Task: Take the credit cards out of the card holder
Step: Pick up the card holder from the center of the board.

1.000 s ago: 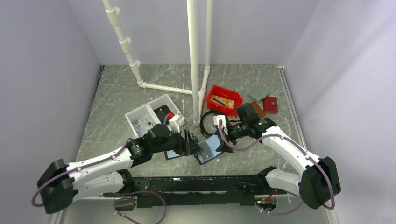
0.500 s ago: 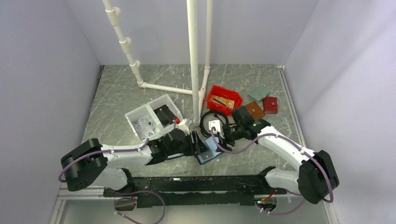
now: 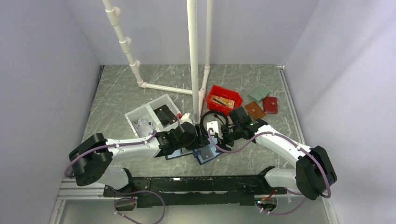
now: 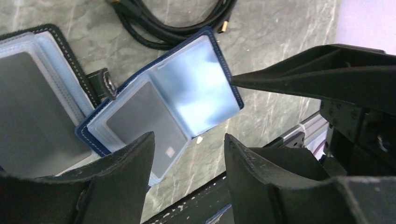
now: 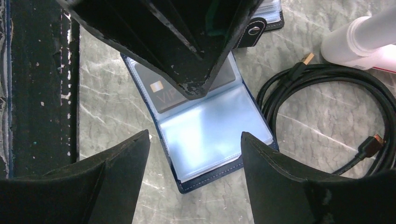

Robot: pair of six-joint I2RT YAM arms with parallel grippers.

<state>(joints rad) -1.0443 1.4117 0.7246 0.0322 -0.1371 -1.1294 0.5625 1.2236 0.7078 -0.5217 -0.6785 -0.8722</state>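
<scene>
The left gripper (image 4: pixel 189 136) hovers over the card holder (image 4: pixel 196 88), its jaws partly apart and empty. The holder lies open on the table (image 3: pixel 121 88), just in front of the arms. A grey credit card (image 4: pixel 140 119) sits in one sleeve, and glare hides the other. The right gripper (image 5: pixel 194 134) hangs above it, open wide and holding nothing. No card is out yet, so all the pulling remains.

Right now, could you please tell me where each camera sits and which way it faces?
Top external: above and behind the bases, looking down on the table; left arm and right arm both show.
Left wrist: on the left arm, looking down at the open card holder; the left gripper frames it.
Right wrist: likewise from the right arm; the right gripper frames it.
Shared: both wrist views show the card holder and the black cable.
</scene>
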